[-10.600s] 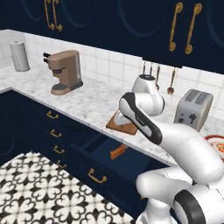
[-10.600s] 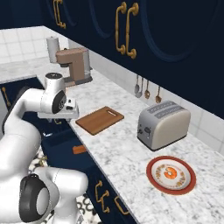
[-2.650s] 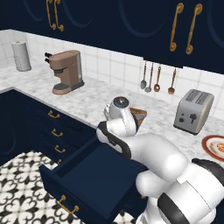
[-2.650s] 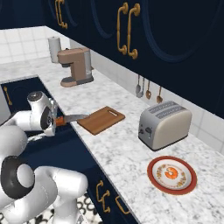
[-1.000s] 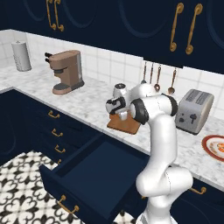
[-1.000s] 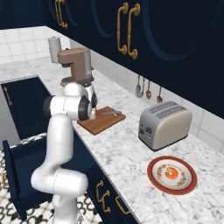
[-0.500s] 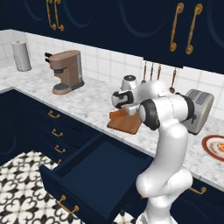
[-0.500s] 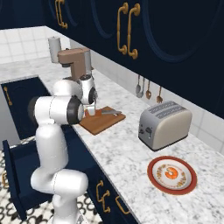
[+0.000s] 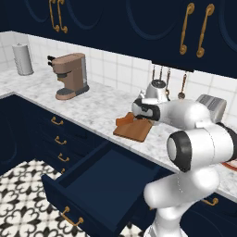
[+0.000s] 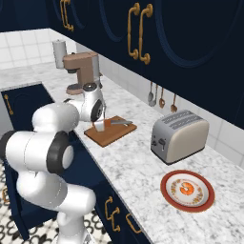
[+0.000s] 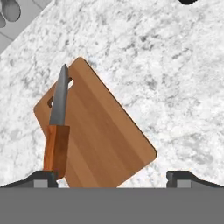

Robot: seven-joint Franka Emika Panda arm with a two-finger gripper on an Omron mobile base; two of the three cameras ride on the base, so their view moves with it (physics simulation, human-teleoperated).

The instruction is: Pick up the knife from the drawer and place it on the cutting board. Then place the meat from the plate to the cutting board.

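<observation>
Orange-handled knife [image 11: 57, 131] lies on the cutting board [image 11: 105, 140], pincer [image 11: 111, 177] spread.

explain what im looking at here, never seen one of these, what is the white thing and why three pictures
The white thing is a robot arm on a driving base, in a simulated kitchen. Two pictures come from cameras on the base, behind the arm to its left and right. The third comes from a camera on the hand, looking down along its fingers.

On the marble counter lies a wooden cutting board, with a knife resting on it along one edge. The hand is open above it and holds nothing.

Farther along stand a toaster and a plate with a small piece of meat. A coffee machine sits at the other end, and a deep drawer stands open below.
</observation>
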